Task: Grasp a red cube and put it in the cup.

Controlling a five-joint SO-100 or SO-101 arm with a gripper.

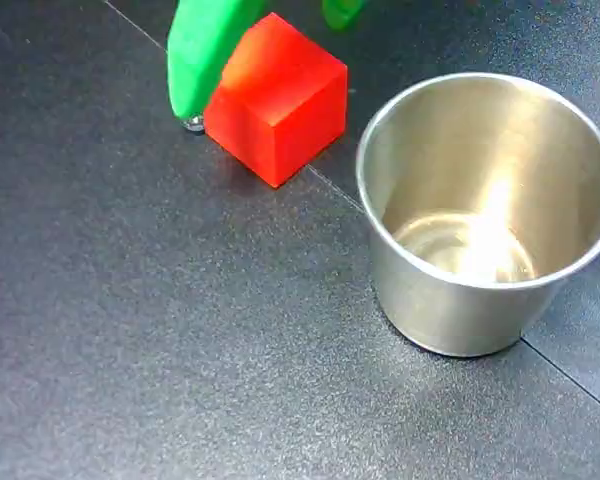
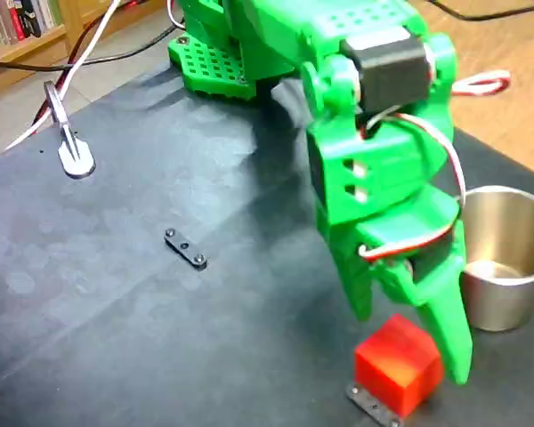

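The red cube (image 1: 280, 100) rests on the dark mat, to the left of the cup in a fixed view and in front of it in the other one. The cup (image 1: 490, 210) is a shiny steel tumbler standing upright, with nothing inside. My green gripper (image 2: 409, 342) reaches down over the cube (image 2: 398, 363) with one finger on each side. One finger (image 1: 205, 55) stands at the cube's left face. The other finger (image 2: 449, 329) is on the side toward the cup (image 2: 503, 267). The jaws are open and the cube sits flat on the mat.
A small black bar with screws (image 2: 185, 248) lies mid-mat. A metal plate (image 2: 374, 405) sits at the cube's front corner. A metal clip on a white base (image 2: 71, 151) stands at the far left. The arm's base (image 2: 214, 62) and cables are behind.
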